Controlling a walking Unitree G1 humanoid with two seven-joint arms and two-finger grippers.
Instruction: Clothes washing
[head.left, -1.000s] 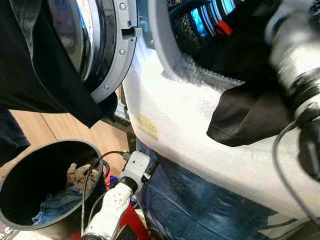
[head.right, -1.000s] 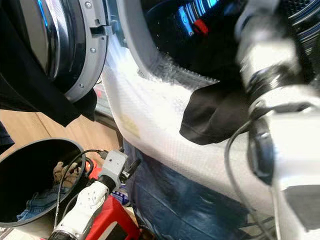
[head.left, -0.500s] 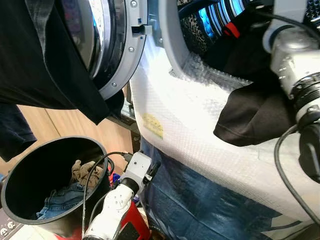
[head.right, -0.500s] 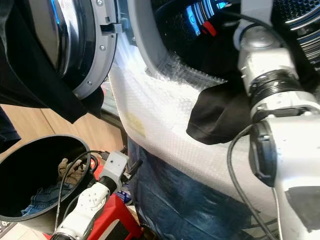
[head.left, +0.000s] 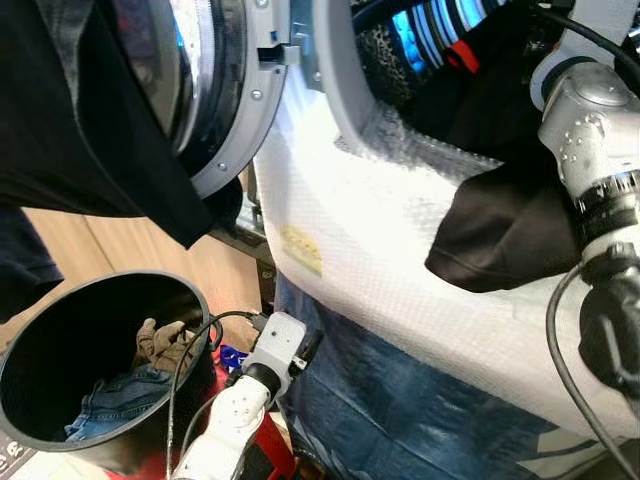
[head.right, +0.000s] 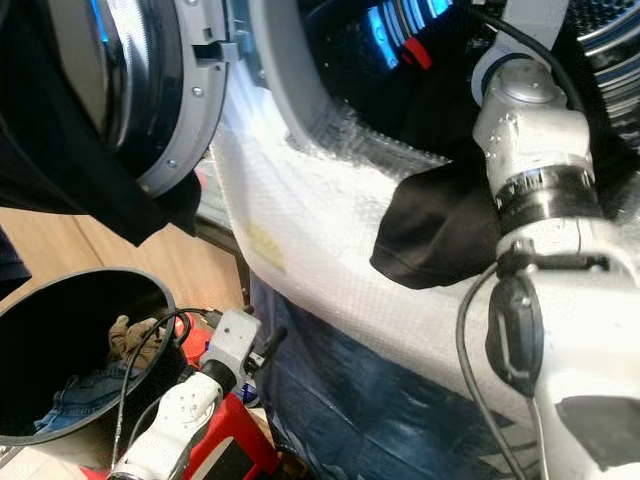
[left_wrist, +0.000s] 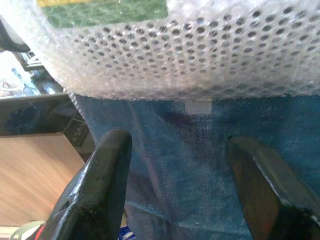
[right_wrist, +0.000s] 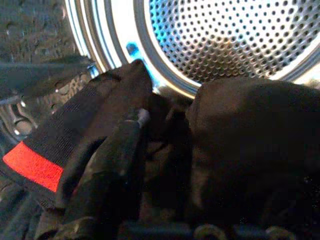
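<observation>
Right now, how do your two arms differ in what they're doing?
The right arm reaches up into the washing machine's drum, its gripper buried among dark clothes; the left arm sits low beside the black basket. The left gripper is open and empty, facing blue fabric under bubble wrap; the right gripper's fingers are too hidden to judge. Both arms are silver, with black fingers.

Since a second ago the right arm (head.right: 540, 170) has stayed in the washing machine's opening, and it now shows sharply instead of blurred. The black garment (head.left: 500, 235) draped over the bubble-wrapped rim hangs practically unchanged. The left arm (head.left: 235, 420) has sunk a touch lower beside the black basket (head.left: 60, 450).
</observation>
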